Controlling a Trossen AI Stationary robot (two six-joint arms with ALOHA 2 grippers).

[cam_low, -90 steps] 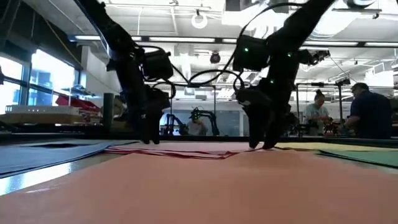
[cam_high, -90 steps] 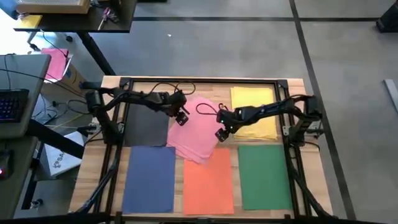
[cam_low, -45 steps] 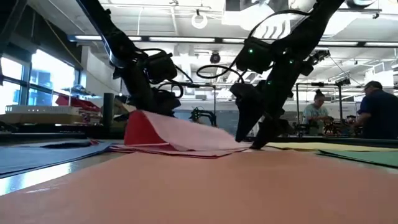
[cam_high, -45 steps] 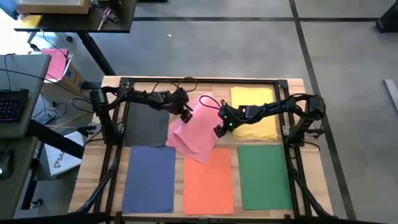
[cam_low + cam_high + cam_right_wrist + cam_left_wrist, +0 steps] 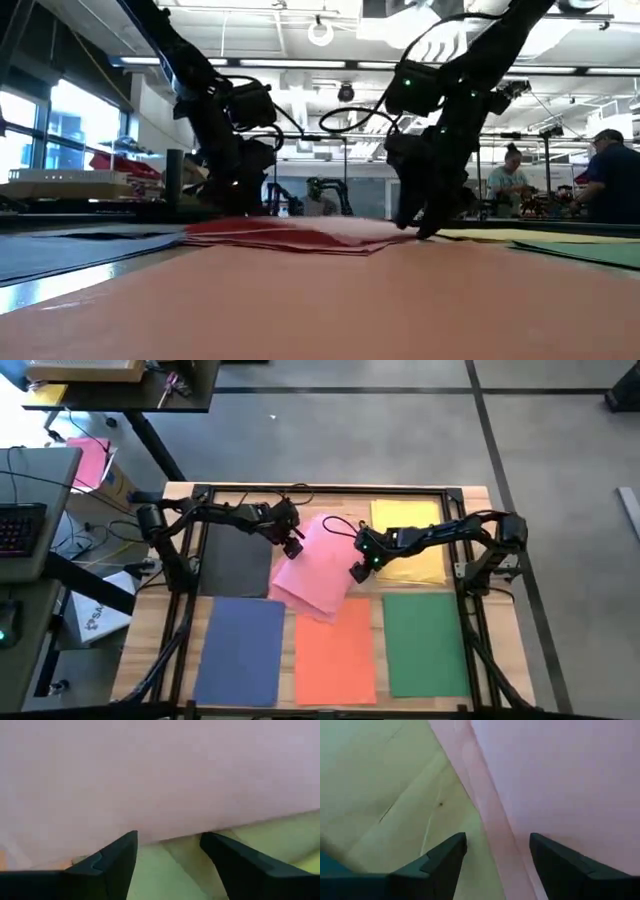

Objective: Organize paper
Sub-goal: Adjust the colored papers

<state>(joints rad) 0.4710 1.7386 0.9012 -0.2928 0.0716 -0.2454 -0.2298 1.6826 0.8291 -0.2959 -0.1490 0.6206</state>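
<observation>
Pink sheet (image 5: 313, 565) lies skewed mid-table, overlapping the orange sheet (image 5: 335, 650).
Left gripper (image 5: 294, 548) and right gripper (image 5: 358, 571), both with fingers apart, flank its edges; advise pinching opposite edges together and squaring it between grey sheet (image 5: 235, 560) and yellow sheet (image 5: 408, 535).

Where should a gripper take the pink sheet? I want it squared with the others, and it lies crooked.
Judging by its pose, the pink sheet is best taken at an edge over bare wood, from the side. It lies skewed, overlapping the orange sheet. The left gripper and right gripper are open at opposite edges, which lie nearly flat, so slide a finger under.
</observation>
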